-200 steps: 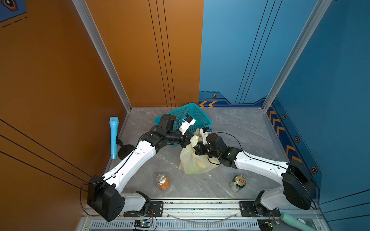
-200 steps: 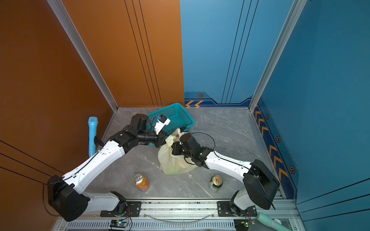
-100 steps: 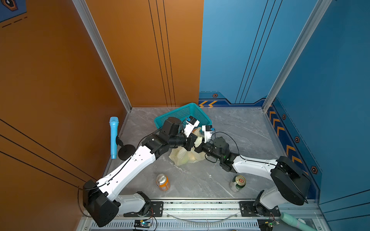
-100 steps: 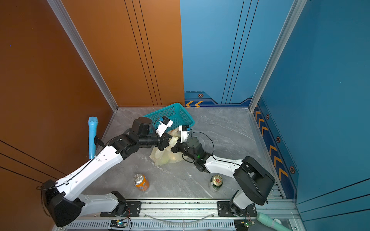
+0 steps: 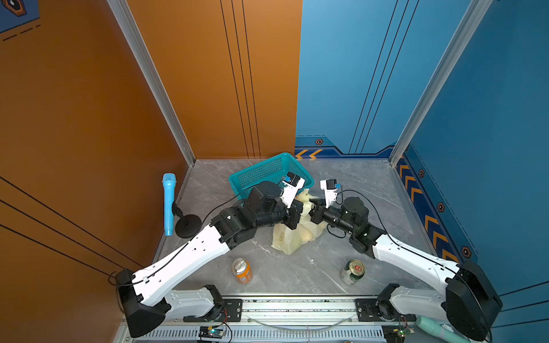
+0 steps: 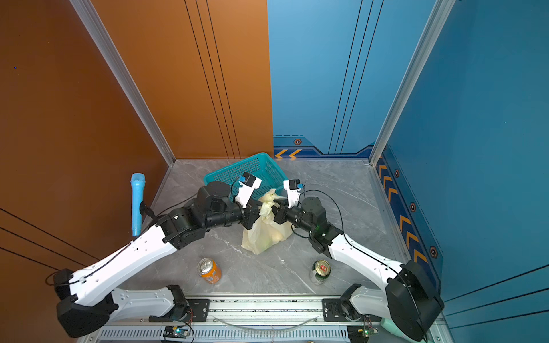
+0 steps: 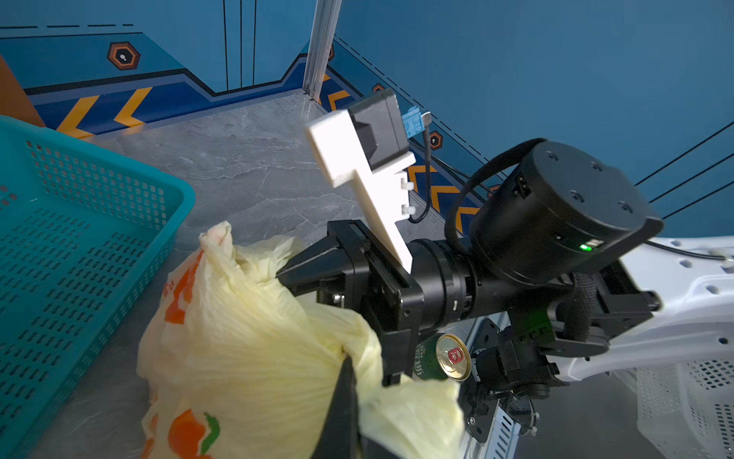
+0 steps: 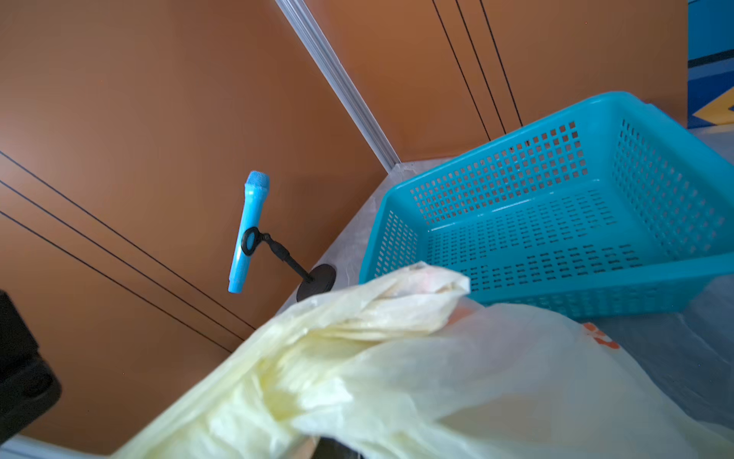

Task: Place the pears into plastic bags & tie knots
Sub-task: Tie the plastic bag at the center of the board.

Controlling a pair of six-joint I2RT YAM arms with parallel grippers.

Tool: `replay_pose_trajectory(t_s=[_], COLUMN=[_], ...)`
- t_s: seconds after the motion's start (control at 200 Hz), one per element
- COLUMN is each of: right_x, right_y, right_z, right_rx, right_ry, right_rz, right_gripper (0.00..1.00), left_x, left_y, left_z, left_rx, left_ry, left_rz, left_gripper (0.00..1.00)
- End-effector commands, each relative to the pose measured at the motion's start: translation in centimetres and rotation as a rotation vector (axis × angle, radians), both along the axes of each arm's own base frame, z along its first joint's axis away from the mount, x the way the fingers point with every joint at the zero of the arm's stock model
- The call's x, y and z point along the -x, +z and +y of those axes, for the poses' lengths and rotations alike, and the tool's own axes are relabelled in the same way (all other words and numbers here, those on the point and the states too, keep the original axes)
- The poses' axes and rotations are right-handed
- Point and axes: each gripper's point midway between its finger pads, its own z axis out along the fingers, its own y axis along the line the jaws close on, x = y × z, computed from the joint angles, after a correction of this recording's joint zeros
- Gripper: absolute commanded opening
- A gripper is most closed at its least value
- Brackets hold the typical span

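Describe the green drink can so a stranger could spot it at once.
Start at the grey marbled tabletop and follow its near edge toward the blue side wall. Beside the white right arm stands the green aluminium drink can. Unlike the orange drink can across the table, it is green with a gold lid bearing a red mark.

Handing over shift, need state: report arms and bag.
Left jaws and right jaws shut on gathered neck of thin translucent pale-yellow plastic bag. Cream pear shows through it. Teal mesh plastic basket close behind.
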Motion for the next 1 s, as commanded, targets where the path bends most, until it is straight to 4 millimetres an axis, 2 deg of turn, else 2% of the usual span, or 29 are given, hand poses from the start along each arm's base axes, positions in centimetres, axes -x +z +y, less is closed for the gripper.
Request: replay_pose_trajectory(t_s=[0.0, 0.095, 0.175, 0.2, 0.31, 0.4, 0.546, 0.766, 0.896, 0.996], right_x=[1.7, 2.6, 2.7, 3.5, 4.0, 4.1, 2.7, -0.8, -1.0, 0.0], right_y=[-3.2, -5.2, -6.6, -7.2, -9.3, -10.2, -9.8, -9.0, -9.2, -8.4], right_z=[-0.4, -1.0, -1.8, -1.4, -1.6, -1.1, 0.2, 3.0, 5.7, 7.5], right_rx=[0.159, 0.247, 0.326, 0.353, 0.447, 0.483, 0.472, 0.375, 0.295, 0.206], right_ry=[0.059, 0.047, 0.008, 0.024, 0.010, 0.021, -0.020, -0.092, -0.012, 0.103], right_rz=[0.081, 0.124, 0.150, 0.159, 0.198, 0.210, 0.167, 0.152, 0.170, 0.157], right_gripper=[0.00, 0.00, 0.00, 0.00, 0.00, 0.00, 0.00, 0.00, 0.00, 0.00], left_x=[-1.3, -1.8, -1.8, -1.8, -1.4, -1.2, -0.7, 0.6, 1.5, 1.6], left_y=[-0.5, -2.7, -3.7, -3.7, -3.4, -3.3, -3.4, -3.2, -2.9, -3.3], left_z=[2.5, 4.0, 4.4, 4.5, 4.3, 4.0, 3.1, 0.8, -0.8, -1.4], left_rx=[-0.049, -0.076, -0.060, -0.052, -0.024, -0.016, 0.002, 0.019, 0.034, 0.018], left_ry=[0.167, 0.221, 0.227, 0.225, 0.204, 0.187, 0.145, 0.071, 0.016, 0.012], left_rz=[-0.010, 0.017, 0.045, 0.046, 0.052, 0.059, 0.086, 0.113, 0.124, 0.121], left_gripper=[0.03, 0.01, 0.00, 0.00, 0.00, 0.00, 0.00, 0.00, 0.00, 0.01])
